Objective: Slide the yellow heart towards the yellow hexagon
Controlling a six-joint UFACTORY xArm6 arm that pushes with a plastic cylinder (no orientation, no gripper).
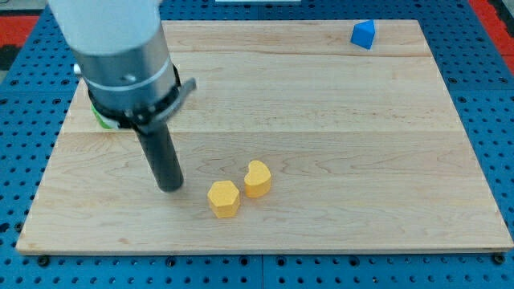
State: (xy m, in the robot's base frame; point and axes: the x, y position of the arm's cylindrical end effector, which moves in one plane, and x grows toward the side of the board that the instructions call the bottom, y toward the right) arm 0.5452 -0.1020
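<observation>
Nearest the view's bottom, yellow hexagon (223, 198) on the wooden board (337, 136), with yellow heart (257, 178) just beside it, up and to the right, close enough to look touching. Left of the hexagon and apart from it, my tip (169, 187) resting on the board. No pincer on this rod, so no opening to report. Farther back at left, green block (101, 119) mostly hidden behind the arm, shape unclear. Far right corner: blue block (363, 34).
</observation>
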